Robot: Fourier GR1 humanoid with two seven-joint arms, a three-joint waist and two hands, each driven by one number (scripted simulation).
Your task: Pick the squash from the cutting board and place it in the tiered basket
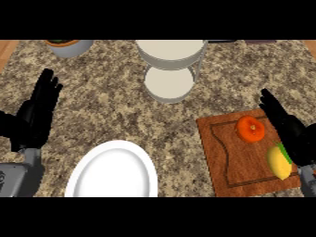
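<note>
The squash (278,163) lies just left of the open right robot hand (300,138), whose palm hides its right edge.

White plate (112,173) on the speckled counter (105,109), near side; grey pot (71,48), perhaps a planter, back left

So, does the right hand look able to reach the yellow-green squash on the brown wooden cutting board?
Probably yes: the open right hand sits just beside the yellow-green squash on the brown wooden cutting board, nothing between them; the round orange fruit lies apart.
</note>
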